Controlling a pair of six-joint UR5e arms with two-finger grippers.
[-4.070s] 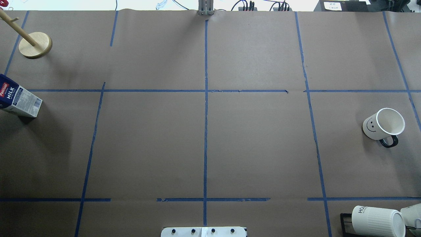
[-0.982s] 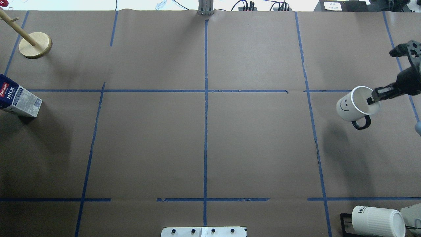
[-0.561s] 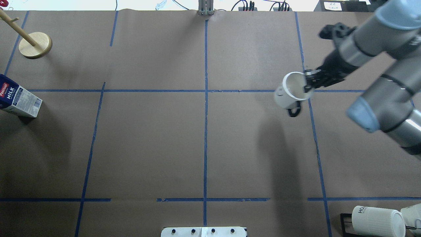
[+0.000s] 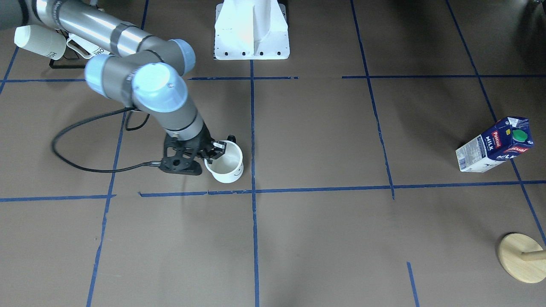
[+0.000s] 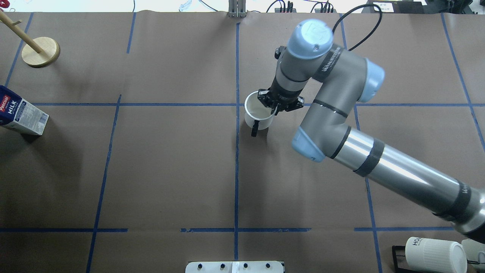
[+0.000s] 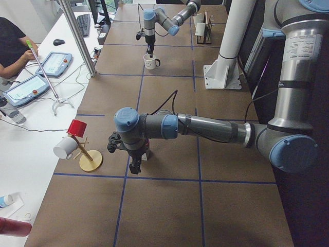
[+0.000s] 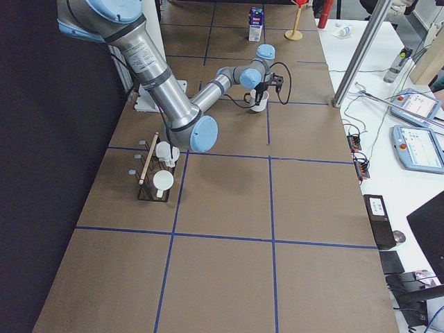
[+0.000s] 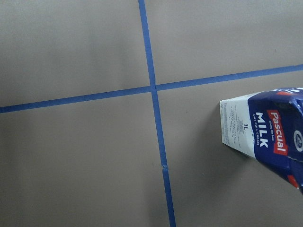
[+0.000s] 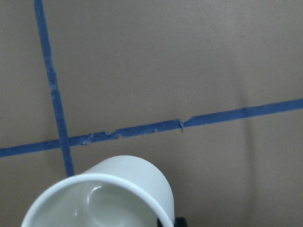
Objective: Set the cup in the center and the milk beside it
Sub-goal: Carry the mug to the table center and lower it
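The right pincer [image 5: 273, 109] is clamped on the rim of the cup [image 5: 257, 113], one finger inside the mouth and the other outside against the wall, so the cup's side wall is pinched between them. The cup sits directly under and slightly to the robot's left of this pincer, mouth up, with its black handle [image 5: 254, 131] pointing back toward the robot's base. Whether the cup's base rests on the brown tabletop [image 5: 170, 170] or is just above it cannot be told. The center [image 5: 237, 104], where the blue tape lines cross, lies just beyond the cup on the side away from the pincer, so the cup is between the pincer and the crossing and very near the crossing; the right wrist view shows the crossing just past the cup's rim. The milk [image 5: 21, 113] stands far from the right pincer, on the tabletop on the robot's left. The left pincer [image 6: 134, 165] hangs well above the tabletop close to the milk, which fills the lower right corner of the left wrist view; whether this pincer is wide or narrow cannot be told.
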